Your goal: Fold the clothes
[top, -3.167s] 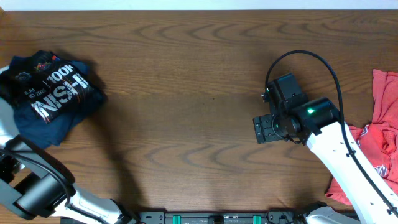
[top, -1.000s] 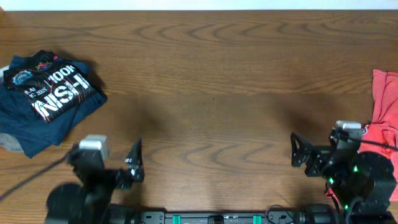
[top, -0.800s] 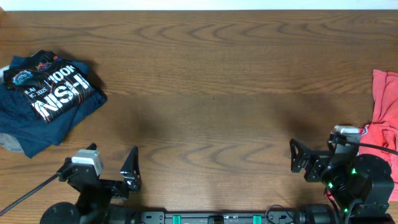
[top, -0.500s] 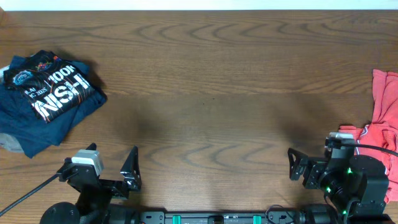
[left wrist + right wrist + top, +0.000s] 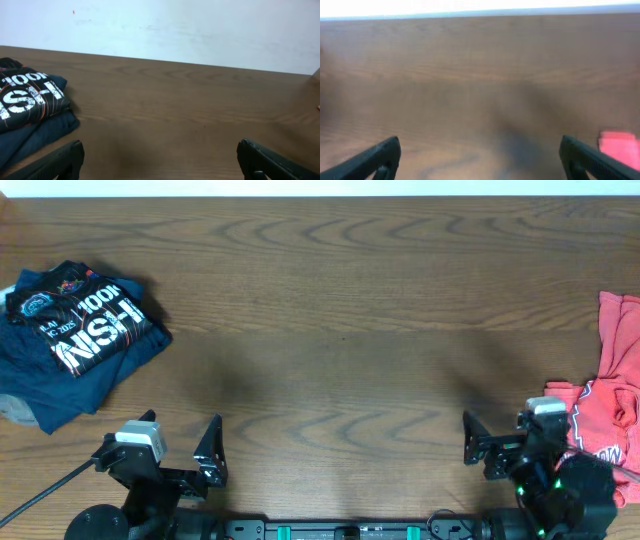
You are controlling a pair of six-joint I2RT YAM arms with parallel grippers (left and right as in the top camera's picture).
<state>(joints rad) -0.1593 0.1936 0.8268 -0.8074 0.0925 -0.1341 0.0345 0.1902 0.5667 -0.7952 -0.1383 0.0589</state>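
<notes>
The black shirt lies folded at the far left of the table, on top of a navy garment, its white lettering facing up. A red T-shirt lies crumpled at the right edge. The left gripper and the right gripper hover at the near edge, jaws spread wide, holding nothing.

- I take this for a robotics lab or test room.
- I see a wood-grain counter set against a plain white wall.
- A black equipment rail is fixed along the counter's near edge.
</notes>
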